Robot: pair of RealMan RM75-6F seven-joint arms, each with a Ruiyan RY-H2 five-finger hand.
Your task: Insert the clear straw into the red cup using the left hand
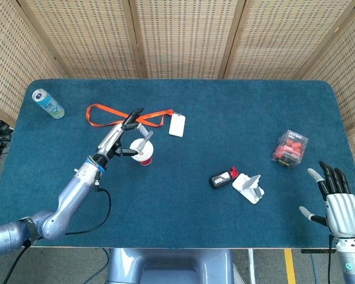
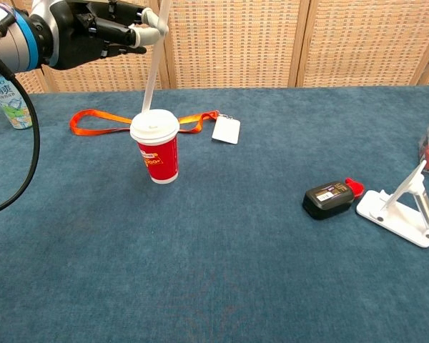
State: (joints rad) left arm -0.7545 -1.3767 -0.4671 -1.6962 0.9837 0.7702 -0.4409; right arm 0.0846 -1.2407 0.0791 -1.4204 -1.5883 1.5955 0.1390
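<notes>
Clear straw pinched in my left hand, slanting down until its lower tip met the white lid of the red cup, which stood upright on the blue bench just in front of an orange lanyard. My right hand hung with fingers spread, holding nothing.

Blue carpeted table with rounded corners, woven cane screen panels in pale wooden frames standing behind the table, grey floor below the table's front edge, yellow floor stripe near its right corner, even light
</notes>
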